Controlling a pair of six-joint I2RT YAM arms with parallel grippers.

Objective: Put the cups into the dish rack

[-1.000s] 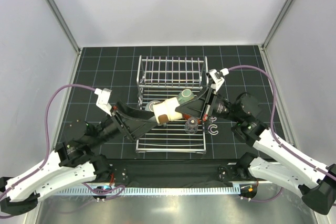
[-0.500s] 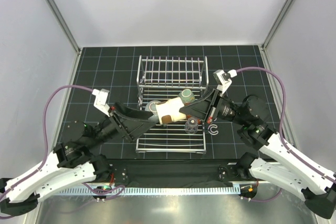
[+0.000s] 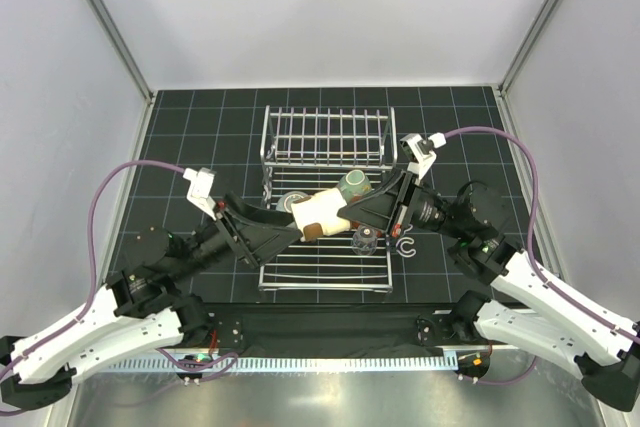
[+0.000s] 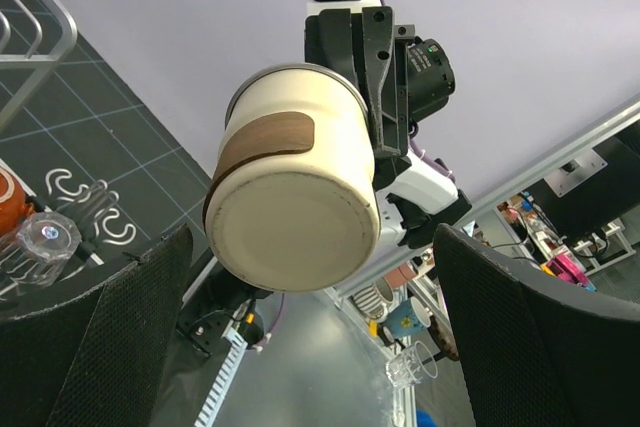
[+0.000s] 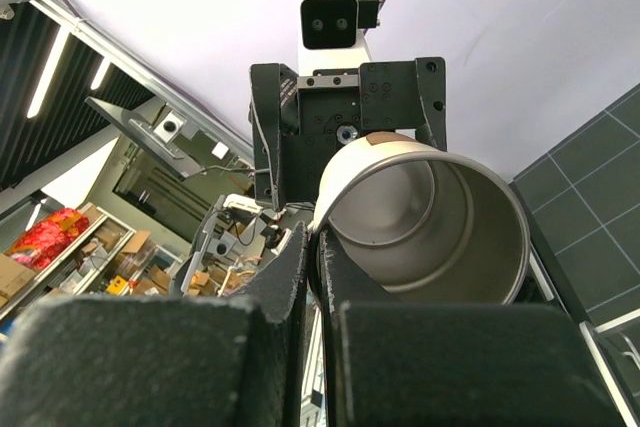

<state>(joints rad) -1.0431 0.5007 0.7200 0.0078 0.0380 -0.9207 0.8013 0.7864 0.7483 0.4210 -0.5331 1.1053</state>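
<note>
Change since the earlier frames is slight. Seen from above, the left gripper (image 3: 283, 230) has edged a little forward toward the cream tumbler (image 3: 322, 211), and the right arm's wrist has swung a touch back to the left. The tumbler itself has barely shifted. It lies on its side in the air over the flat base of the dish rack (image 3: 325, 275), bottom toward the left arm. Its mouth faces the right gripper (image 3: 347, 215), which is clamped on its rim. The mint-green mug (image 3: 353, 185) and the pale grey-green round mug (image 3: 293, 202) sit on the rack base on the near side of the upright bars. The small clear glass (image 3: 366, 240) stands at the base's right edge, just beside two white hooks (image 3: 405, 245) on the mat. A brown patch under the tumbler may be the orange-brown mug (image 3: 312, 231), but it is mostly covered.

In the left wrist view, both fingers (image 4: 120, 337) stand wide apart. The tumbler's flat bottom is framed between them with a gap on each side, and nothing is gripped.

In the right wrist view, the fingers are pressed together on the tumbler's wall, one inside the mouth and one outside.

A black mat (image 3: 200, 117) with a pale grid covers the table. Plain grey-white walls (image 3: 330, 7) and metal corner posts (image 3: 105, 17) close it in. Beyond these, the wrist views catch a cluttered room with shelves and ceiling lights.
</note>
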